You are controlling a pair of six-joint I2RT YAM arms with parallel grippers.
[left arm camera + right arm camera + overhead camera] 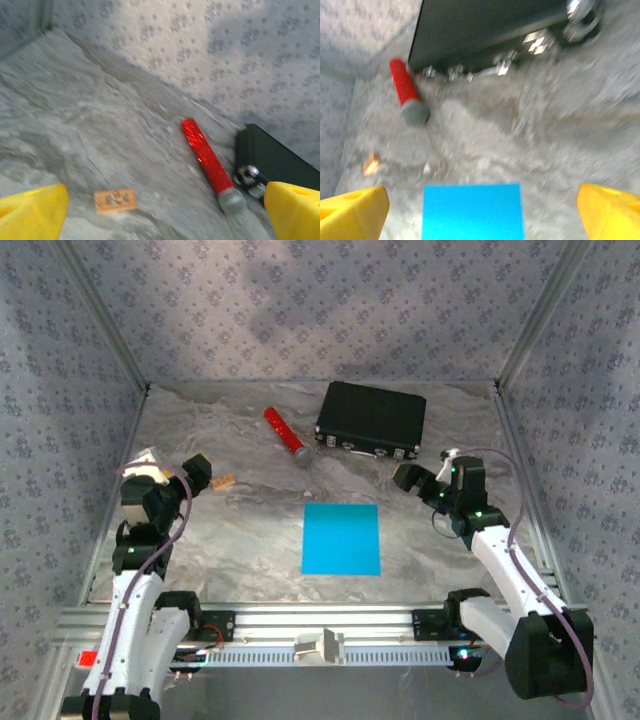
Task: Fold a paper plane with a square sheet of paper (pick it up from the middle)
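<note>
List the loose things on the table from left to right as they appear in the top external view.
small orange tag → red cylinder → square sheet of paper → black case

The light is soft and even, coming from overhead. A broad dim shadow blotches the back wall point(300, 310), far beyond both grippers. The top view is crisp, but both wrist views are smeared. The red cylinder point(207, 157) ahead of the left gripper point(162, 212) looks soft. Latches on the black case point(485, 30) beyond the right gripper point(481, 210) glare white.
</note>
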